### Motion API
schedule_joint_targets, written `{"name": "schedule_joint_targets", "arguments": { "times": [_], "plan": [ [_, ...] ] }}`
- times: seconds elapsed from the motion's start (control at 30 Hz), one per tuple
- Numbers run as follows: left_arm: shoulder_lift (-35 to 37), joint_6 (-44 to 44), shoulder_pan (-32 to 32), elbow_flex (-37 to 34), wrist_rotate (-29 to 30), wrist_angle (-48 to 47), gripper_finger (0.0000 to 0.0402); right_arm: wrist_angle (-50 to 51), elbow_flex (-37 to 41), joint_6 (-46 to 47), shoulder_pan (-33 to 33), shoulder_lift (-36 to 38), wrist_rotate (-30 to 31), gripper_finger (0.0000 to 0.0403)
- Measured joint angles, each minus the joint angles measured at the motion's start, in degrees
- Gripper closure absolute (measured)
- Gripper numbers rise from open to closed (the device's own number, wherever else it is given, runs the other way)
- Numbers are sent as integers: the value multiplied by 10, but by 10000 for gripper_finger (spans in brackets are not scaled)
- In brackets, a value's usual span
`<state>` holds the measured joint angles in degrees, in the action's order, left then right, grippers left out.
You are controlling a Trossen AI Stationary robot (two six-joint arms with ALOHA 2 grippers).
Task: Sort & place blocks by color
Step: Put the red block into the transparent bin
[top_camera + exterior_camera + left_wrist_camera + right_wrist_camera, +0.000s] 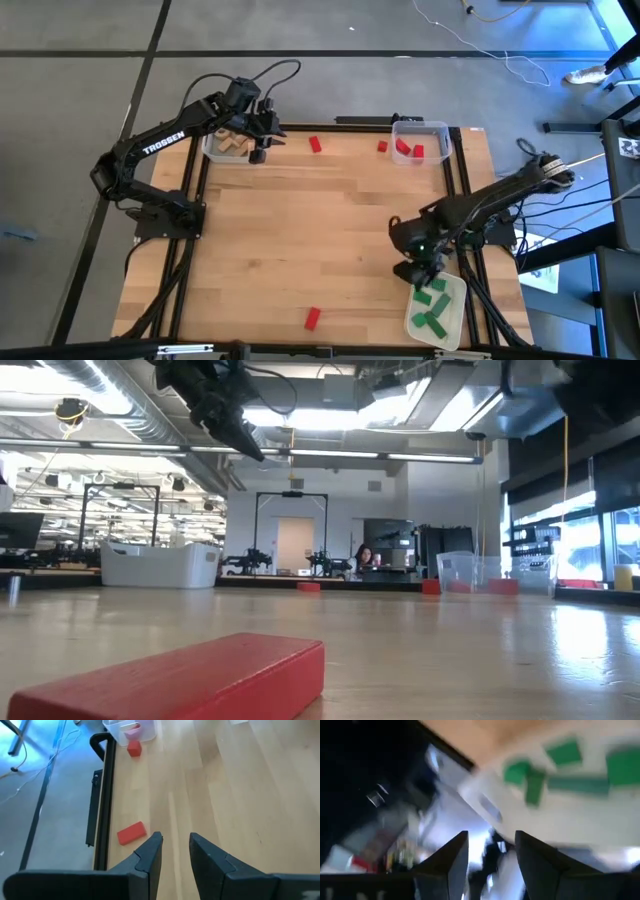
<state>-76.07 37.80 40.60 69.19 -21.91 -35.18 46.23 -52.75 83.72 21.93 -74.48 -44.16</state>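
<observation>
**Three red blocks loose, both claws empty**

Three red blocks are lying outside any container: one (315, 145) near the far edge of the wooden table (320, 230), one (382, 147) just beside the clear bin (420, 138) at the far right, and one (312, 318) alone near the front edge, filling the foreground of the low view (190, 680). More red blocks (408, 150) are sitting inside that clear bin. Tan wood blocks (232, 142) are piled in a second bin (212, 150) at the far left corner. Green blocks (432, 305) are lying on the white tray (452, 322) at the front right corner.

Left gripper (262, 138) is hanging just beside the tan bin, above the table; its wrist camera is showing the gripper (175, 851) with fingers a narrow gap apart and nothing between them, the nearest red block (131, 833) just past the tips.

Right gripper (425, 275) is hovering at the inner edge of the white tray; in its wrist view the gripper (491, 851) is parted moderately and empty, green blocks (563, 766) ahead of it.

Judgement: tan and green look sorted; red is the colour in hand. The left arm seems best placed to take the far-edge red block next. That is calling for a wider opening, a descent square over the block, then a carry across to the red bin. The front block is well apart from both arms.
</observation>
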Motion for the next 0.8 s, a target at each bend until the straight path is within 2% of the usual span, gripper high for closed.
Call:
{"name": "schedule_joint_targets", "arguments": {
  "times": [0.23,0.3,0.53,0.63,0.8],
  "plan": [
    [0,-17,6,0,0,-4,310,142,-136,-1,-3,31,355,240],
    [0,-15,8,0,-1,-4,310,171,-161,-9,-8,31,439,240],
    [0,-21,13,0,-2,-4,310,194,-181,-142,-54,31,713,240],
    [0,-30,16,0,-14,-4,310,198,-181,-203,-90,30,806,240],
    [0,-60,17,0,-24,-4,310,237,-181,-228,-179,34,873,240]
  ]
}}
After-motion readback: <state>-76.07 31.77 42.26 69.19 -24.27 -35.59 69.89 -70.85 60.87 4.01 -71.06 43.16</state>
